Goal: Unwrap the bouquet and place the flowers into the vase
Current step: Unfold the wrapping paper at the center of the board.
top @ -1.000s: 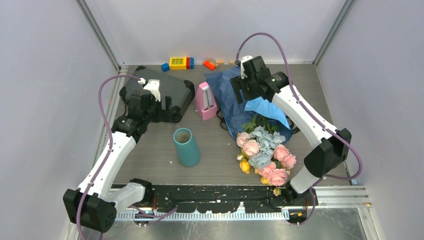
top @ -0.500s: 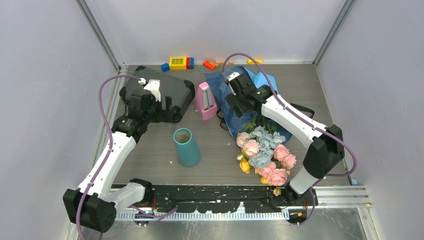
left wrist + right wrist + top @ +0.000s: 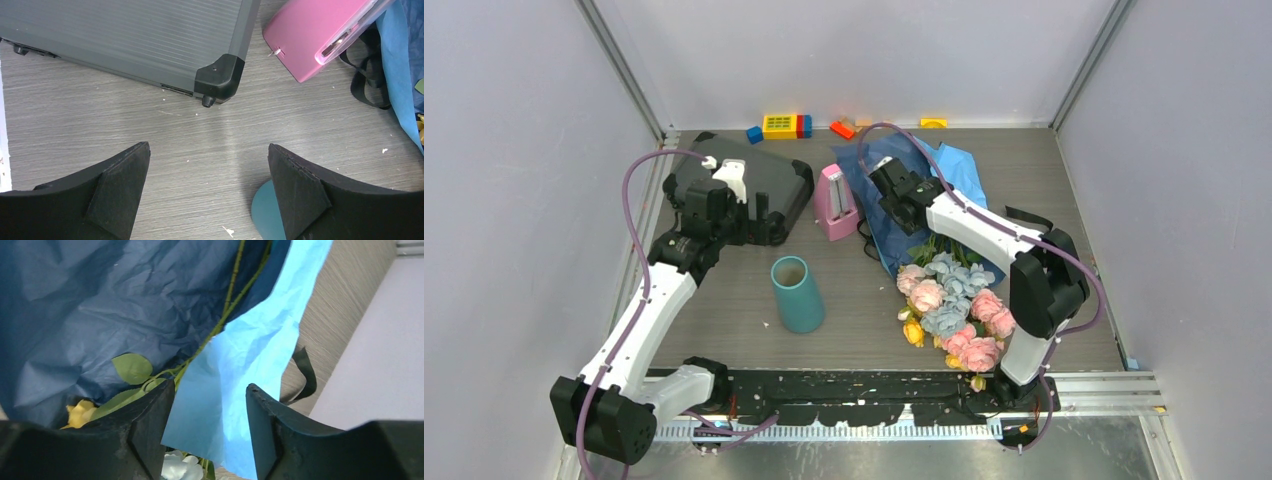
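Bouquet (image 3: 944, 275): lying on R half of table (image 3: 724, 310), blooms pointing toward near edge, stems running back into wrap.
Flowers (image 3: 954, 310): pink, pale-blue & yellow heads clustering at near end of wrap, apart from vase.
Wrap (image 3: 890, 240): dk-blue paper lying spread open behind blooms; pale-blue sheet (image 3: 959, 170) lying over its far-R side.
Ribbon (image 3: 1024, 215): black, lying loose on table just R of wrap.
Vase (image 3: 797, 295): teal, standing upright nr table centre, mouth facing up, L of blooms.
R gripper (image 3: 210, 385): I'm hovering over wrap w/ fingers standing apart, pale-blue sheet showing in the gap, nothing being clamped. Green stems (image 3: 235, 295) & a leaf (image 3: 131, 367) are lying on dk-blue paper beyond the fingers.
L gripper (image 3: 208, 147): I'm hanging over bare table nr case corner, fingers spreading wide, gripping nothing.
Metronome (image 3: 836, 200): pink, standing btw case & wrap.
Case (image 3: 764, 180): black, lying flat at far L.
Toy bricks (image 3: 782, 124): sitting along far edge.
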Motion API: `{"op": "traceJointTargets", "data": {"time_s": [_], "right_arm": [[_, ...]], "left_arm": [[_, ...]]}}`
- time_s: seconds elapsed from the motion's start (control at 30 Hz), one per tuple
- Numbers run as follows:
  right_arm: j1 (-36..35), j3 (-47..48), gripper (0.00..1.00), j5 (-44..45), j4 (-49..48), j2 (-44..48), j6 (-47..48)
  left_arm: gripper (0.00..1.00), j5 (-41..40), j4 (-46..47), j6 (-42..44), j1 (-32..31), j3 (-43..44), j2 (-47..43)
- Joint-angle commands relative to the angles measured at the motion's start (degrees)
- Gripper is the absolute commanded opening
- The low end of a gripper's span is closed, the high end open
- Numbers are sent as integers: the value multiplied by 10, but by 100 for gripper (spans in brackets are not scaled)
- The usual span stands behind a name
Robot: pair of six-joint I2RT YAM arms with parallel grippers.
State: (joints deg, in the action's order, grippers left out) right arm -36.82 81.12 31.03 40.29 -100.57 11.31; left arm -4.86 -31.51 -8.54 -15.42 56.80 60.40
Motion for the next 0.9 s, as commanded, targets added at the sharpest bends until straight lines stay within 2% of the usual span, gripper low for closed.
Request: {"op": "traceJointTargets", "data": {"time_s": [0.0, 0.03, 0.07, 0.1, 0.13, 0.17, 0.33, 0.5, 0.87], "right_arm": [[-2, -7, 48, 104, -58, 16, 13], [3, -9, 41, 109, -62, 18, 12], [7, -9, 25, 117, -67, 22, 9], [16, -9, 17, 120, -68, 24, 0], [21, -9, 5, 126, -69, 30, -5], [34, -9, 3, 129, -68, 33, -16], [99, -12, 0, 127, -66, 70, -85], [204, -35, 0, 87, -63, 102, -177], [365, -108, 0, 105, -111, 68, -299]], "left_arm": [[91, 4, 23, 0, -3, 1, -1], [91, 4, 23, 0, -3, 0, 0], [91, 3, 23, 0, -3, 1, 0], [91, 2, 23, 0, -3, 0, 1], [91, 1, 24, 0, -3, 1, 2], [91, 0, 23, 0, -3, 1, 2], [91, -5, 22, 1, -3, 2, 2], [91, -4, 22, 1, -4, 1, 3], [91, -6, 22, 1, -8, 0, -3]]}}
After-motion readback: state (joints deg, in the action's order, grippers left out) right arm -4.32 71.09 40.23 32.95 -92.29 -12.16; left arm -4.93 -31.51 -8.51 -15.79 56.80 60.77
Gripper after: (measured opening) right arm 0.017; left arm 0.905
